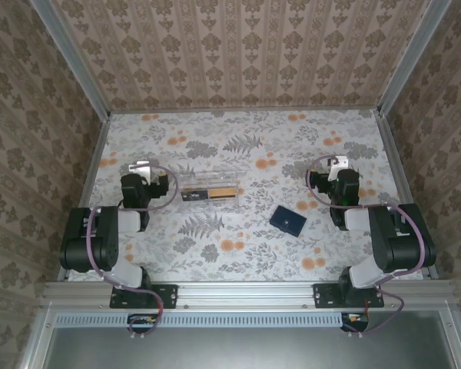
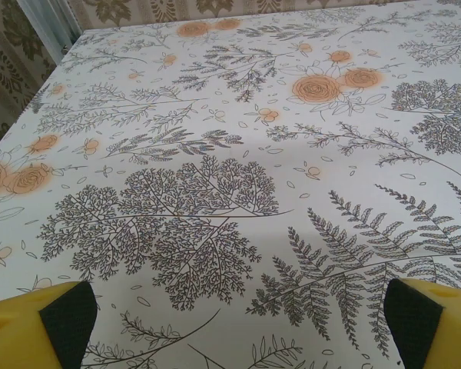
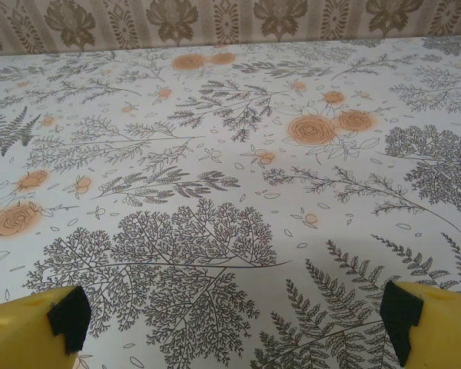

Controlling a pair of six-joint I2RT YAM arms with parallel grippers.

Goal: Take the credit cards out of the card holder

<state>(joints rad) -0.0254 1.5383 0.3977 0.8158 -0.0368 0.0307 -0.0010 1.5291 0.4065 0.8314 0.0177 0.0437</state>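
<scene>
The card holder, a small dark navy wallet with a pale label on top, lies closed and flat on the floral table, right of centre. The credit cards are hidden. My left gripper hovers at the left, well apart from the holder. My right gripper hovers at the right, behind and to the right of it. In the left wrist view the left gripper is open, its yellow fingers wide apart over bare tablecloth. The right gripper is open in the same way, nothing between its fingers.
A clear rectangular plastic box with black and orange strips lies left of centre, between the left gripper and the card holder. Patterned walls with aluminium posts enclose the table on three sides. A metal rail runs along the near edge.
</scene>
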